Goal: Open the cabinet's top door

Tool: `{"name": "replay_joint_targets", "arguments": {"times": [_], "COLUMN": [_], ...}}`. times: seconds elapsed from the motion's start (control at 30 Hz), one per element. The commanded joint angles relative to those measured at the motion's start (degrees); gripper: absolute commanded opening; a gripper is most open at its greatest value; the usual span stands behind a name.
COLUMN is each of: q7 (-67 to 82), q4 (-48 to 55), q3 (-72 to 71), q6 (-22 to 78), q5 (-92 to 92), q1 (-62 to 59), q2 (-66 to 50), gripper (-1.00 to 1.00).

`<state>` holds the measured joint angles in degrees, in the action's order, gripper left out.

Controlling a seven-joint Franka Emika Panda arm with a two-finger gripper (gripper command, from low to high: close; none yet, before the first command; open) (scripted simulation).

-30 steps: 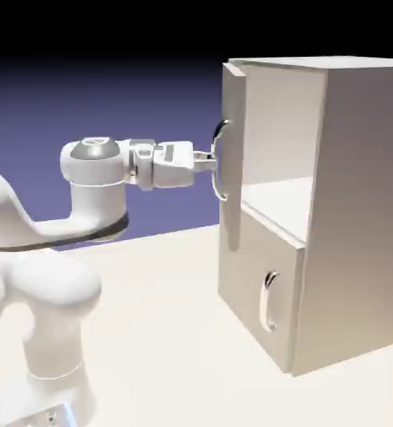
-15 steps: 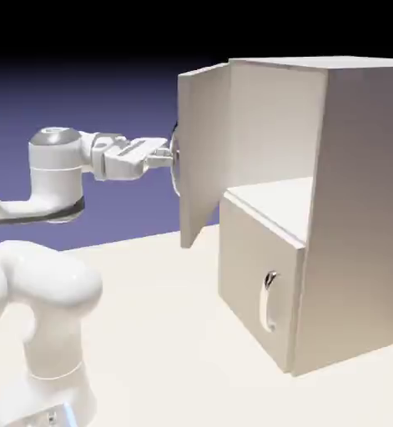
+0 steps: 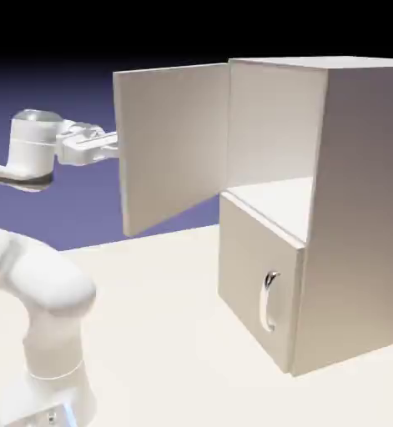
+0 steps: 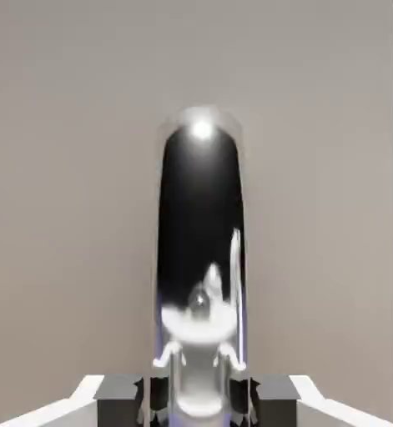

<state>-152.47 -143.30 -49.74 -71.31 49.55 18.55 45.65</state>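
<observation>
The top door (image 3: 173, 146) of the cabinet (image 3: 350, 208) stands wide open, swung out to the left. The gripper (image 4: 199, 392) has its jaws squeezed tight on the door's shiny handle (image 4: 201, 250).

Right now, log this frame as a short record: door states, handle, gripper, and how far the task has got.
cabinet: tall beige-grey box standing on the table
top door: swung wide open, inner face toward the exterior view
upper compartment: exposed, nothing visible inside
lower door: shut, small curved handle untouched
top door's handle: shiny curved bar, filling the middle of the hand view
gripper: shut on the top door's handle, at the door's outer edge
task: top door open; gripper not yet released
</observation>
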Motion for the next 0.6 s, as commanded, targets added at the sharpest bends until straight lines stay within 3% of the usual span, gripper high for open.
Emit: {"name": "replay_joint_targets", "arguments": {"times": [0.0, 0.3, 0.57], "q7": [-0.62, -4.84, -4.8], "q4": [2.08, 18.01, 28.31], "q3": [-2.04, -19.54, -33.14], "q6": [1.97, 15.52, 21.8], "q5": [-0.96, -6.34, -9.74], "q1": [-2.0, -20.67, -37.28], "q2": [-1.58, -11.28, -11.76], "gripper": [-1.0, -1.0, -1.0]}}
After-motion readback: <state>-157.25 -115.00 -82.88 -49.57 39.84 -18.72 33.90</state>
